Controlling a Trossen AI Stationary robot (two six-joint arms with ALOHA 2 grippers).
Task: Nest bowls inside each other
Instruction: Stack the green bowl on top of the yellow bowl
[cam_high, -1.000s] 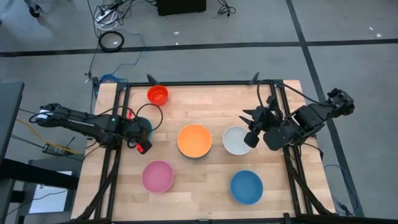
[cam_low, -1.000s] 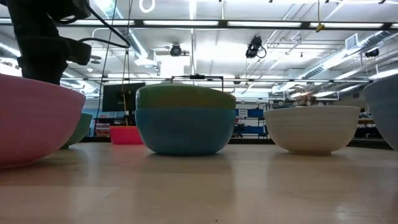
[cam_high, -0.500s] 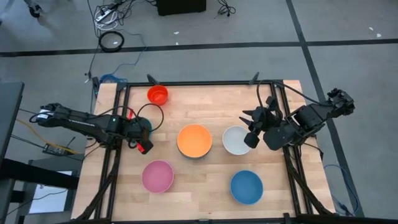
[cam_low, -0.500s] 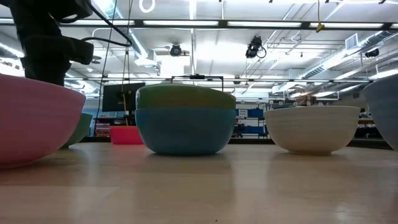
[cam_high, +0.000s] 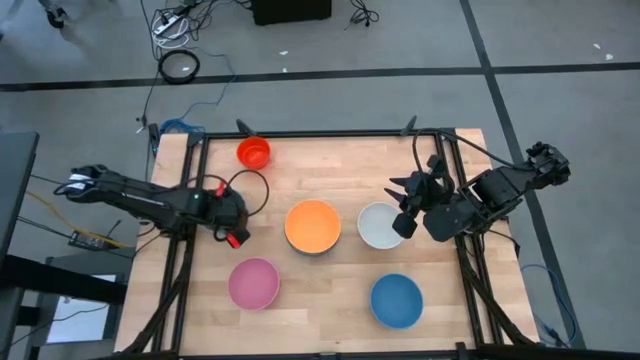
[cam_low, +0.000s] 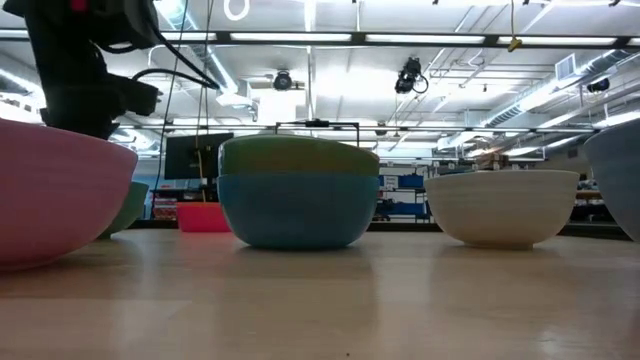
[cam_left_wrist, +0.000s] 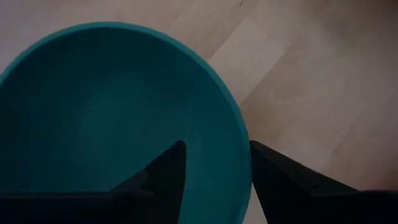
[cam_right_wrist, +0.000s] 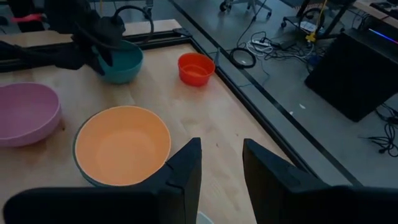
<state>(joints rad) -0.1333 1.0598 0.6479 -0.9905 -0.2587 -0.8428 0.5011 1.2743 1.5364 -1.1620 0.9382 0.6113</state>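
Note:
The teal bowl (cam_left_wrist: 93, 106) stands on its base on the wooden table near the left edge, under my left gripper (cam_left_wrist: 217, 146). That gripper is open and points steeply down. One finger (cam_left_wrist: 165, 171) is over the bowl's inside and the other (cam_left_wrist: 273, 177) is outside its rim (cam_left_wrist: 239, 155). The red bowl (cam_high: 253, 152) sits far left. The orange bowl (cam_high: 312, 226) is nested in a green and a light blue bowl (cam_low: 295, 205) at the centre. White (cam_high: 378, 226), pink (cam_high: 253, 283) and blue (cam_high: 396, 300) bowls stand apart. My right gripper (cam_high: 405, 222) hovers open, high beside the white bowl.
Black frame rails (cam_high: 300, 134) run along the table's far edge and down both sides. Bare wood lies between the red bowl and the stack, and between the pink and blue bowls. Cables lie on the floor beyond the far edge.
My left gripper has sunk a little toward the teal bowl and shifted slightly toward the table's right, staying open. The bowls have not moved.

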